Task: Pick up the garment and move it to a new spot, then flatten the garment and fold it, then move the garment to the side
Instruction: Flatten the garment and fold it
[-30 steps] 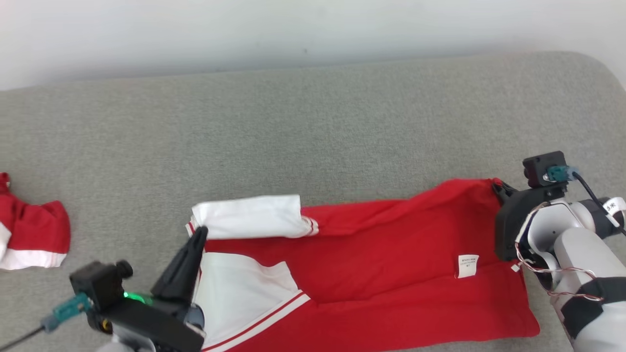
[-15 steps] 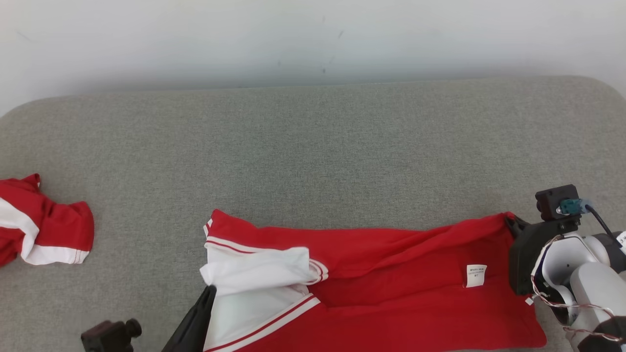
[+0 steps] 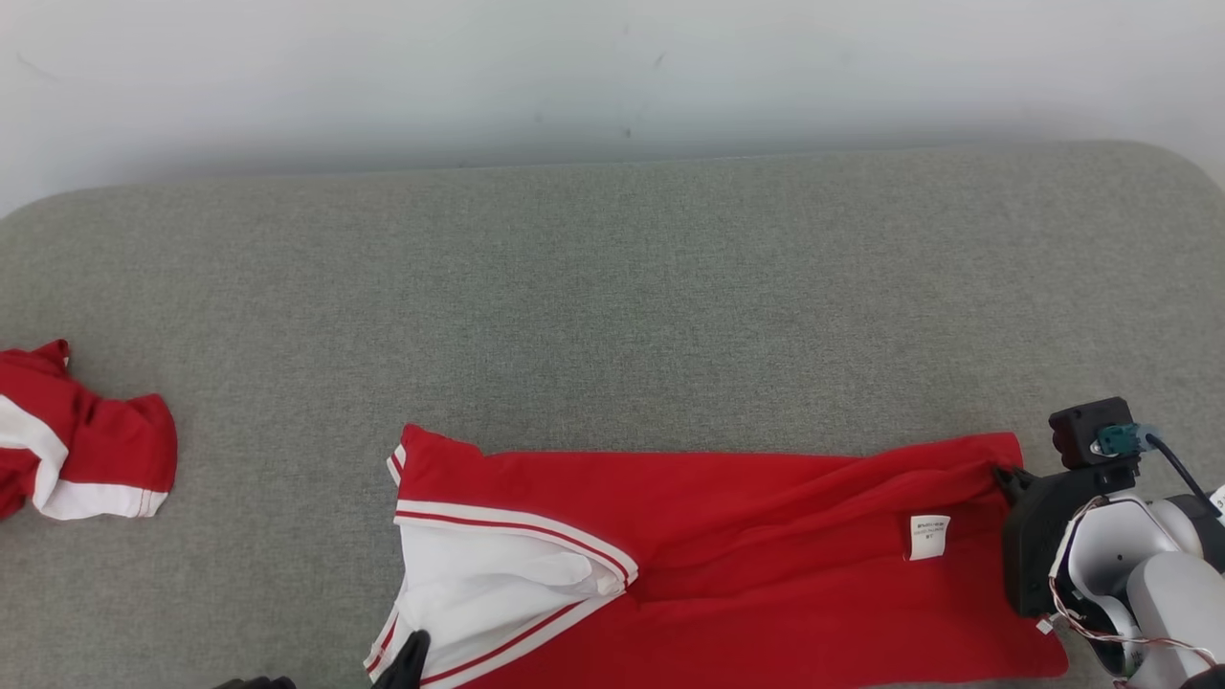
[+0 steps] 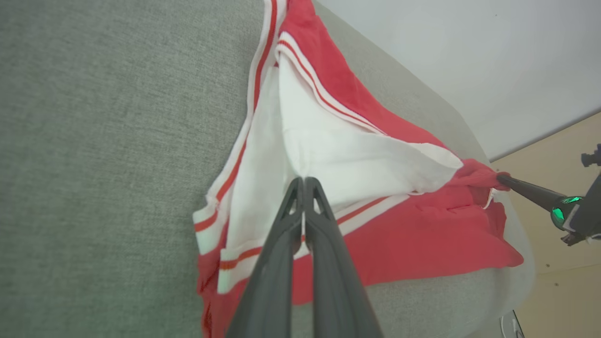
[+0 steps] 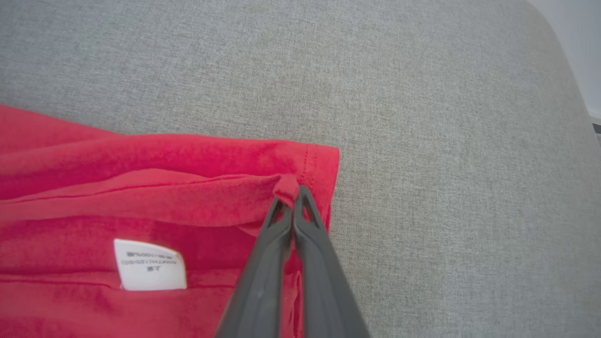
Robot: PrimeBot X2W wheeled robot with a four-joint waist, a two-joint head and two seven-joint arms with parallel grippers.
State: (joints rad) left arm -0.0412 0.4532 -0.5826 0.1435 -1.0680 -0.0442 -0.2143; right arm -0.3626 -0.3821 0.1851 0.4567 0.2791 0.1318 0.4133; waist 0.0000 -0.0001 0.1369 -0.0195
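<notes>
Garment's point(image 3: 766, 574) white flap point(image 3: 498, 584) had dropped flat; left gripper point(image 4: 303, 182) had drawn nearward. Garment lay along the grey cushion's point(image 3: 612, 287) near edge, stretched between both: left gripper clamped on white panel, right gripper point(image 5: 292, 191) pinching far-right hem.

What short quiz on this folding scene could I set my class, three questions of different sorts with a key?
1. True or false: the left gripper and the right gripper are each shut on the red garment.
2. The white care label lies nearer which? A left gripper; B right gripper; C equally near both.
3. In a few words: what lies at the left end of the grey surface?
Key: 1 true; 2 B; 3 a crumpled red-and-white garment.
</notes>
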